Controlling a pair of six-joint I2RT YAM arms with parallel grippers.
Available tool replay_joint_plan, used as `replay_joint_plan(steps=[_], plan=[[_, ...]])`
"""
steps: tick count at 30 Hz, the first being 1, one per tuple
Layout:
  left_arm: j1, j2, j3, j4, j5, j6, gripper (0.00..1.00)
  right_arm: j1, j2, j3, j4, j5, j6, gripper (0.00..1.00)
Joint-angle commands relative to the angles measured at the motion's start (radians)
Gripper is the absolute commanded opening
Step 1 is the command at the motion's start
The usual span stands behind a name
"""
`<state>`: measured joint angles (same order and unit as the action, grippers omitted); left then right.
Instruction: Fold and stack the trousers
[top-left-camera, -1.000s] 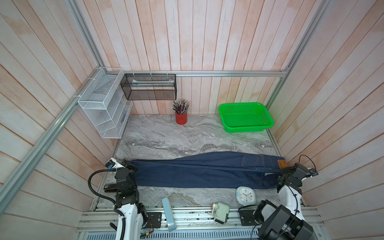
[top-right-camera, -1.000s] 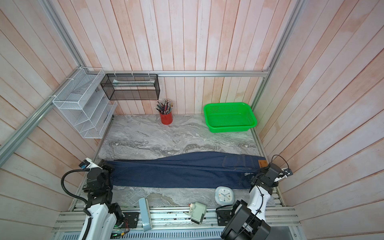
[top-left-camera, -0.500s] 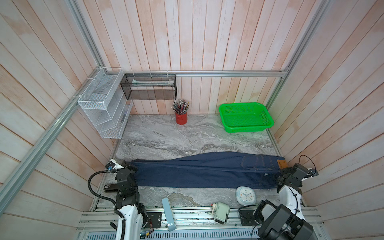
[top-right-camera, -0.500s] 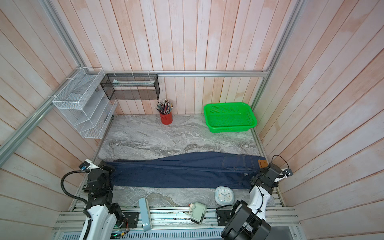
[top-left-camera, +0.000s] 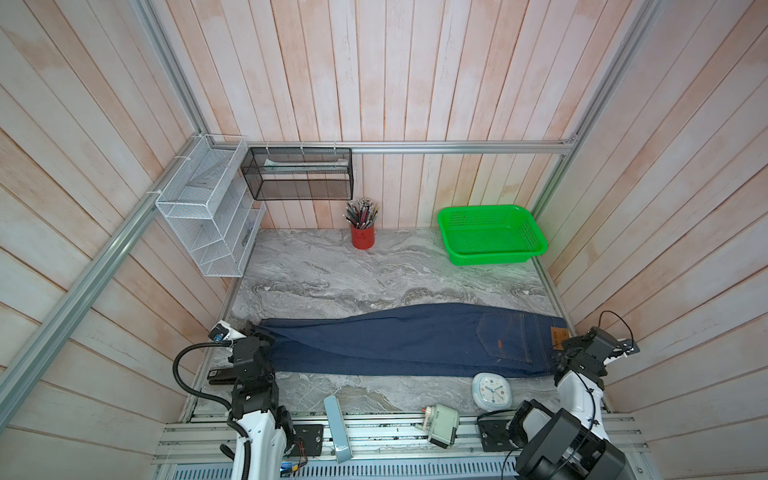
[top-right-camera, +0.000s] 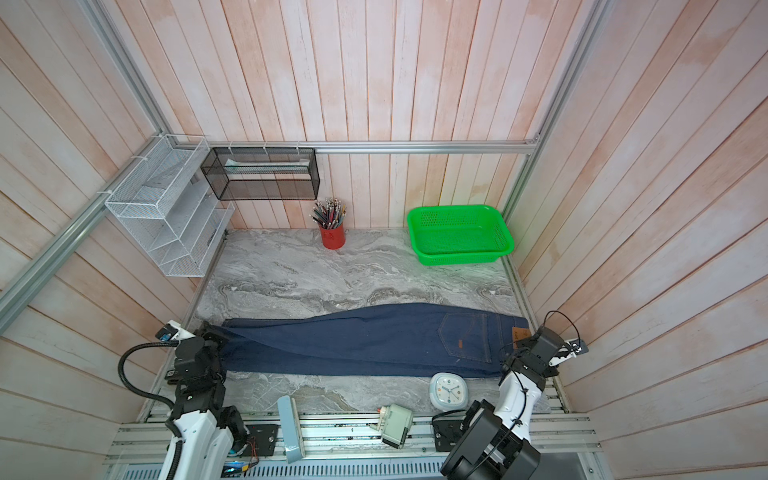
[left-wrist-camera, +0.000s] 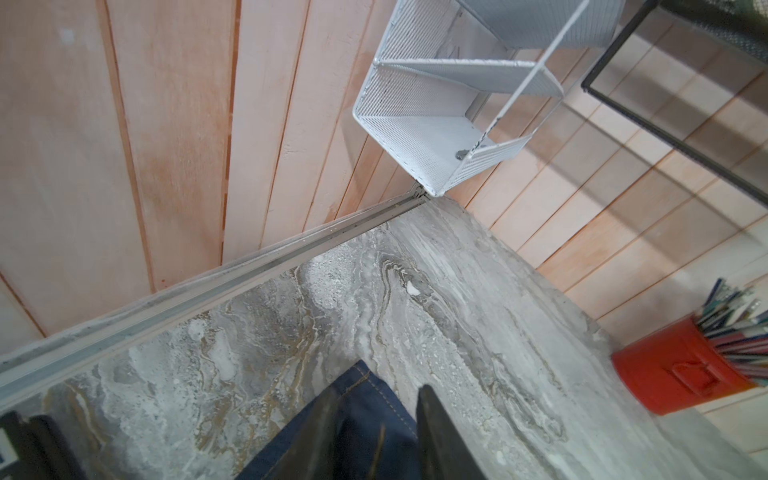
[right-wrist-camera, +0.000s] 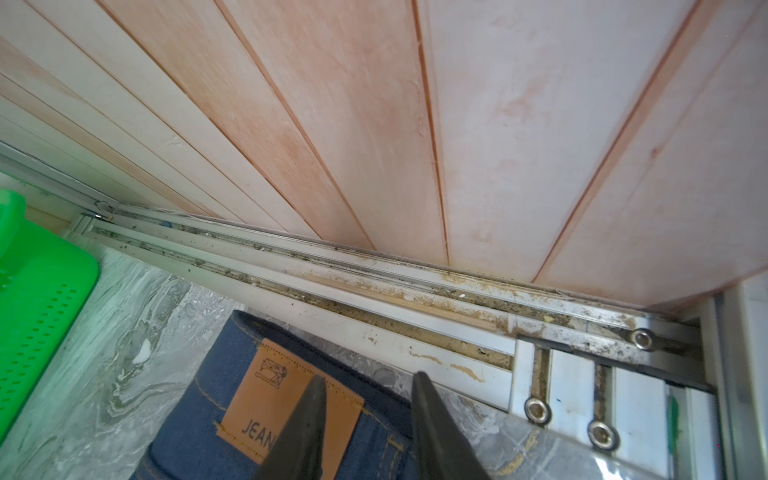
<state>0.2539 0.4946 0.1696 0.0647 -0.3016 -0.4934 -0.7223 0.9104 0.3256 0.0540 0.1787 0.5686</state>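
**Trousers stretched end to end between the two arms**

The long dark navy-blue denim trousers (top-left-camera: 395, 340) lie flat on the grey marbled table (top-left-camera: 332, 270). They are on the robot's side of the green perforated plastic basket (top-left-camera: 492, 257) and well apart from it. Their long axis runs across the table, left to right. The waistband is on the basket's side, the hems are at the far end from it, and the tan-stitched back pocket (top-left-camera: 503, 336) faces up.

Each arm stands at its own end. The left gripper (left-wrist-camera: 376, 392) is at the hem and the right gripper (right-wrist-camera: 368, 376) is at the waistband, over the tan leather patch (right-wrist-camera: 266, 382). Both wrist views show the dark fingers parted with a clear gap, and the cloth lying under them is clamped by neither. Folding in half, I judge, means carrying one end along that axis onto the other.

In both top views the wrist housings hide the fingertips, so contact with the denim cannot be told. The white round-cornered alarm clock (top-left-camera: 491, 390) sits right at the trousers' edge farthest from the basket, and whether it rests on the cloth is unclear. No metal button shows, and the lower layers are hidden.
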Motion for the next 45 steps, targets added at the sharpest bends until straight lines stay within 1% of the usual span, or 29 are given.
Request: replay_joint_plan(steps=[1, 3, 4, 8, 9, 11, 12, 13, 15, 17, 19, 21, 25, 28, 31, 33, 36, 39, 42, 45], plan=[[-0.002, -0.020, 0.063, -0.036, -0.037, 0.029, 0.48, 0.010, -0.005, 0.062, -0.056, -0.018, -0.007, 0.39], [-0.002, -0.020, 0.094, -0.065, -0.039, 0.045, 0.54, 0.017, 0.004, 0.104, -0.081, -0.082, -0.025, 0.40], [-0.002, -0.017, 0.115, -0.086, -0.043, 0.047, 0.57, 0.025, 0.004, 0.120, -0.092, -0.097, -0.015, 0.41], [-0.002, -0.013, 0.193, -0.149, -0.045, 0.054, 0.67, 0.108, -0.003, 0.169, -0.122, -0.111, 0.011, 0.41], [-0.002, -0.011, 0.213, -0.160, -0.040, 0.052, 0.72, 0.138, -0.006, 0.182, -0.134, -0.109, 0.024, 0.41], [-0.002, 0.001, 0.255, -0.180, -0.014, 0.050, 0.73, 0.192, -0.017, 0.195, -0.156, -0.122, 0.075, 0.42], [-0.002, 0.013, 0.278, -0.190, 0.007, 0.043, 0.73, 0.211, -0.023, 0.195, -0.168, -0.142, 0.120, 0.42], [-0.003, 0.025, 0.301, -0.201, 0.034, 0.037, 0.73, 0.220, -0.027, 0.197, -0.191, -0.181, 0.170, 0.42], [-0.002, 0.051, 0.348, -0.235, 0.090, 0.015, 0.70, 0.240, -0.023, 0.196, -0.221, -0.297, 0.226, 0.42], [-0.002, 0.081, 0.393, -0.269, 0.163, 0.004, 0.68, 0.294, 0.002, 0.209, -0.270, -0.369, 0.233, 0.39], [-0.002, 0.130, 0.453, -0.331, 0.222, -0.021, 0.68, 0.398, 0.029, 0.243, -0.338, -0.379, 0.196, 0.36], [-0.003, 0.180, 0.505, -0.388, 0.273, -0.027, 0.67, 0.512, 0.043, 0.257, -0.367, -0.377, 0.190, 0.33], [-0.002, 0.270, 0.594, -0.473, 0.361, -0.032, 0.67, 0.776, 0.089, 0.286, -0.390, -0.327, 0.233, 0.31], [-0.002, 0.318, 0.655, -0.529, 0.403, -0.030, 0.67, 0.964, 0.199, 0.343, -0.390, -0.298, 0.251, 0.30], [-0.001, 0.343, 0.692, -0.566, 0.428, -0.015, 0.68, 1.091, 0.350, 0.409, -0.373, -0.287, 0.236, 0.29], [0.000, 0.349, 0.712, -0.586, 0.435, -0.006, 0.68, 1.122, 0.449, 0.437, -0.346, -0.312, 0.220, 0.29], [0.005, 0.355, 0.737, -0.614, 0.439, 0.005, 0.69, 1.121, 0.588, 0.456, -0.297, -0.366, 0.187, 0.28], [0.017, 0.378, 0.765, -0.645, 0.454, 0.026, 0.69, 1.114, 0.698, 0.501, -0.301, -0.367, 0.132, 0.28], [0.031, 0.415, 0.783, -0.674, 0.479, 0.039, 0.69, 1.076, 0.765, 0.514, -0.287, -0.357, 0.102, 0.28], [0.042, 0.459, 0.796, -0.691, 0.512, 0.054, 0.69, 1.001, 0.801, 0.507, -0.288, -0.348, 0.072, 0.28]])
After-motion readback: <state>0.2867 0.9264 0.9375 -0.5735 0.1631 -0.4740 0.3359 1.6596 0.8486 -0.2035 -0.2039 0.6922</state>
